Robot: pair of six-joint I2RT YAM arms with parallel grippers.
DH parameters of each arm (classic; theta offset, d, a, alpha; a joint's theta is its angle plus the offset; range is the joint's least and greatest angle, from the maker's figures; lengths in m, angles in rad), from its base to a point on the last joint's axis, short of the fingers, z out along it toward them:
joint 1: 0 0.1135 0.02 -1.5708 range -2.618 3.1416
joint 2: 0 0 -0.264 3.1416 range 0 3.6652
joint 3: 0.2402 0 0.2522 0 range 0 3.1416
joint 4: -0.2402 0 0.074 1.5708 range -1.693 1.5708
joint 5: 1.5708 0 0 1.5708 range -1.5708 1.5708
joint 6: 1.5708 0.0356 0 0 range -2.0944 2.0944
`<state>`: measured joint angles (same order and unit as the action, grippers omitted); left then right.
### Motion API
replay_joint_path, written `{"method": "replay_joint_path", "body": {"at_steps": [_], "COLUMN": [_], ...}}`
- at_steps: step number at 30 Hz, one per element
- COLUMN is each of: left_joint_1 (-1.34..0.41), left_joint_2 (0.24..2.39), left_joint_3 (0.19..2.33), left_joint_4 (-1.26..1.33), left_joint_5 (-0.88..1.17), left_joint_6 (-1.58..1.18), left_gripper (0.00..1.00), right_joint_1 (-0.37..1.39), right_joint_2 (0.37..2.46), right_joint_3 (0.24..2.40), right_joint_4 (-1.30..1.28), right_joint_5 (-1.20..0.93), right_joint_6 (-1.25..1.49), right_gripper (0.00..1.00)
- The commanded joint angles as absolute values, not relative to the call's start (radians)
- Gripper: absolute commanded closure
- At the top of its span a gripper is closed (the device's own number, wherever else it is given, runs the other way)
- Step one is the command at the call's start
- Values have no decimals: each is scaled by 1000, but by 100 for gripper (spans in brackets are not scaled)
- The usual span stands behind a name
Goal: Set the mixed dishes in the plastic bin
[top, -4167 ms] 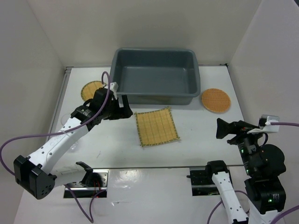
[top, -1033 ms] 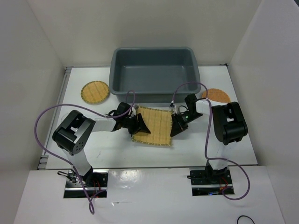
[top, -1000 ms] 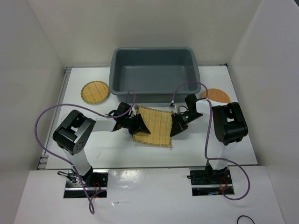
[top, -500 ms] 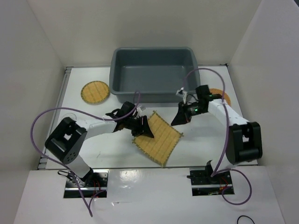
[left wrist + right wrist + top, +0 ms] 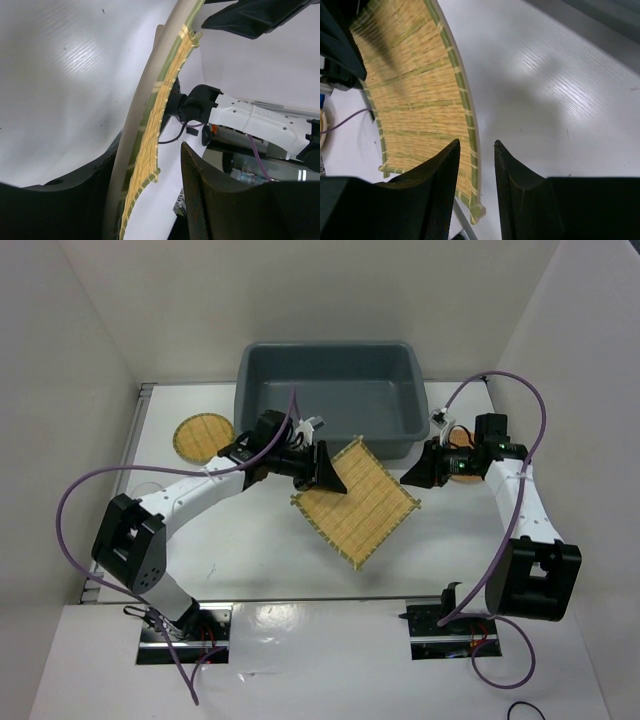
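My left gripper point(image 5: 322, 472) point(image 5: 150, 150) is shut on the upper left edge of the square yellow bamboo mat point(image 5: 357, 503) point(image 5: 150, 135). The mat hangs tilted above the table, just in front of the grey plastic bin point(image 5: 325, 345). My right gripper point(image 5: 412, 477) point(image 5: 476, 144) stands open a little, close to the mat's right corner point(image 5: 415, 100) but holding nothing. The yellow disc with a dark rim point(image 5: 200, 437) lies left of the bin. The orange disc point(image 5: 464, 470) is mostly hidden under my right arm. A small clear glass point(image 5: 148, 490) shows faintly at the left.
White walls close in the table on the left, back and right. Purple cables loop out from both arms. The right arm's white link point(image 5: 250, 117) shows beyond the mat in the left wrist view.
The left gripper has lifted the mat and swung it up toward the bin's front. The right gripper has partly closed and moved left, nearer the mat.
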<state>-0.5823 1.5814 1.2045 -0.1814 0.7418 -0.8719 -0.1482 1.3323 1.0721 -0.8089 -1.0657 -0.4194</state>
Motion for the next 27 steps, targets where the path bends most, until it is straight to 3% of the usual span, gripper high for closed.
{"method": "replay_joint_path", "body": {"at_steps": [1, 5, 13, 17, 20, 21, 22, 27], "left_joint_1": [-552, -471, -351, -331, -331, -322, -313, -322], "left_joint_2": [1598, 1652, 1986, 2182, 2443, 2644, 2661, 2761], "left_joint_3": [1222, 1363, 1946, 2306, 2806, 2986, 3072, 3137], "left_joint_4": [-105, -84, -173, -260, -421, -466, -343, -333], "left_joint_5": [853, 873, 905, 905, 914, 914, 984, 960], "left_joint_6": [-939, -1032, -1130, -1176, -1215, -1326, -1416, -1437], "left_gripper": [100, 100, 100, 100, 100, 100, 100, 100], "right_joint_1": [-176, -212, -221, -221, -221, -221, -221, -239], "right_joint_2": [1302, 1302, 1312, 1302, 1302, 1302, 1302, 1293], "right_joint_3": [1092, 1103, 1075, 1055, 1046, 1046, 1037, 1037], "right_joint_4": [-784, -739, -710, -692, -683, -683, -683, -673], "right_joint_5": [-956, -865, -808, -808, -808, -808, -808, -818], "right_joint_6": [-361, -281, -249, -249, -238, -238, -238, -229], "right_gripper": [61, 68, 68, 68, 67, 67, 67, 64]}}
